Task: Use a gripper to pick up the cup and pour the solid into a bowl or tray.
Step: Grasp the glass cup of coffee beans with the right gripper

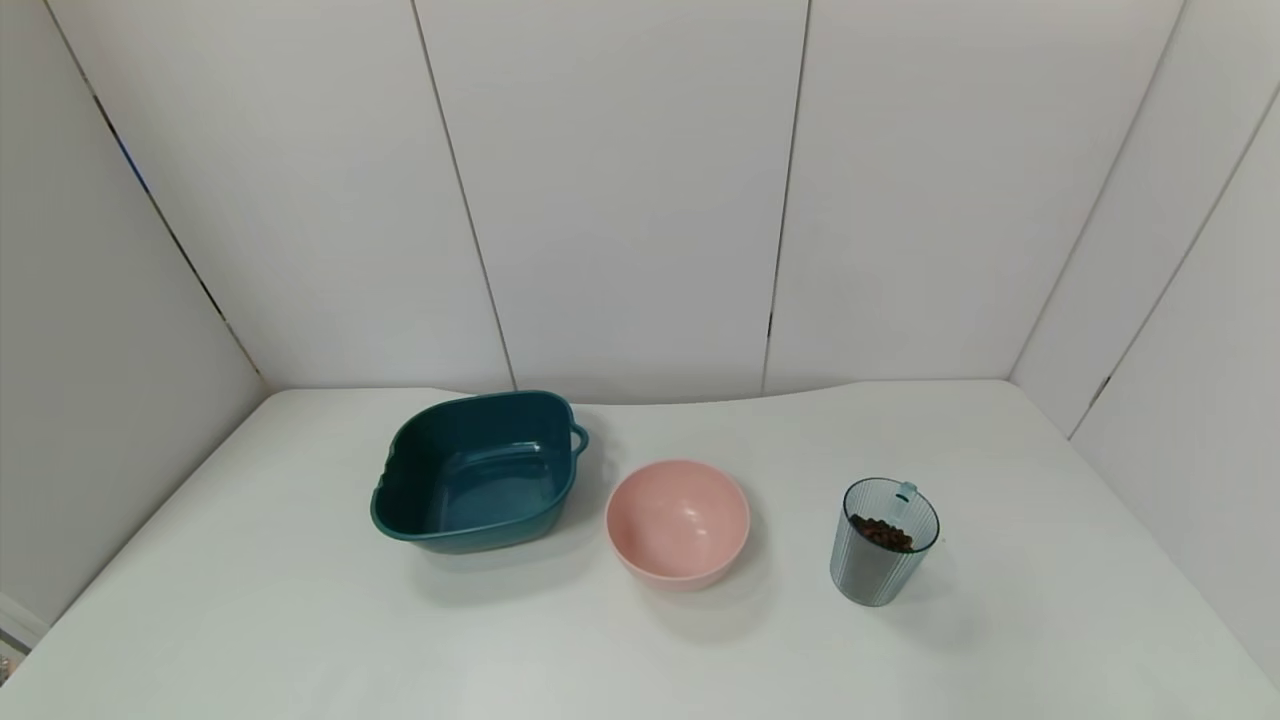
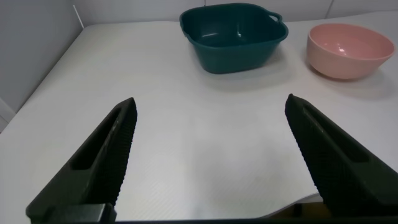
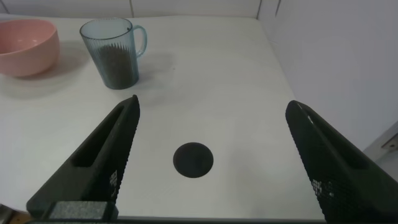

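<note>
The ribbed blue-grey cup [image 1: 884,542] stands upright on the white table at the right, with dark brown bean-like solid [image 1: 882,533] inside. It also shows in the right wrist view [image 3: 114,52]. The pale pink bowl [image 1: 678,522] sits empty to the cup's left, and shows in the left wrist view [image 2: 350,50] and the right wrist view [image 3: 25,45]. Neither arm shows in the head view. My left gripper [image 2: 211,146] is open and empty over bare table near the front. My right gripper [image 3: 211,149] is open and empty, well short of the cup.
A dark teal squarish tray [image 1: 478,470] with handles sits left of the bowl, also in the left wrist view [image 2: 235,36]. A round black hole [image 3: 193,159] is in the table below my right gripper. White walls enclose the table at back and sides.
</note>
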`<action>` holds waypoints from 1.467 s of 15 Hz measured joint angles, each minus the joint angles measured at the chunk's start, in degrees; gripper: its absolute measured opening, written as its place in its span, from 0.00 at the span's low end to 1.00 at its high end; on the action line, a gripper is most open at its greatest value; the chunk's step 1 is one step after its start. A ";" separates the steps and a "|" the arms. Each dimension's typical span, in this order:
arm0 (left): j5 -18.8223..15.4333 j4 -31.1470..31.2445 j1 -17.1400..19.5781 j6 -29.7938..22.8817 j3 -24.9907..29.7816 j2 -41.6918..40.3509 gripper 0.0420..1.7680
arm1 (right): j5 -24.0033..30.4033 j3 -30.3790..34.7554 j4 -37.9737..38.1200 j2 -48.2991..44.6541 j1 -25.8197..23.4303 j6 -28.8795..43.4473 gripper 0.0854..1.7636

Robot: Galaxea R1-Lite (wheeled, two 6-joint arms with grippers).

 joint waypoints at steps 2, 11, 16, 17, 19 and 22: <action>0.00 0.00 0.00 0.00 0.00 0.00 0.97 | -0.07 0.00 0.00 0.00 -0.13 -0.02 0.97; -0.02 0.00 0.00 0.00 0.00 0.00 0.97 | -0.07 -2.91 2.89 0.22 -0.11 -0.45 0.97; 0.00 0.00 0.00 0.00 0.00 0.00 0.97 | 1.52 -15.15 4.90 8.07 0.43 -0.52 0.97; -0.02 0.02 0.00 0.00 0.00 0.00 0.97 | 1.83 -18.52 5.01 11.41 0.62 -0.56 0.97; 0.00 -0.02 0.00 0.02 0.00 0.00 0.97 | 2.35 -26.17 4.96 18.60 1.06 -0.69 0.97; 0.02 0.00 0.00 0.00 0.00 0.00 0.97 | 4.58 -36.38 5.03 30.50 1.76 -0.87 0.97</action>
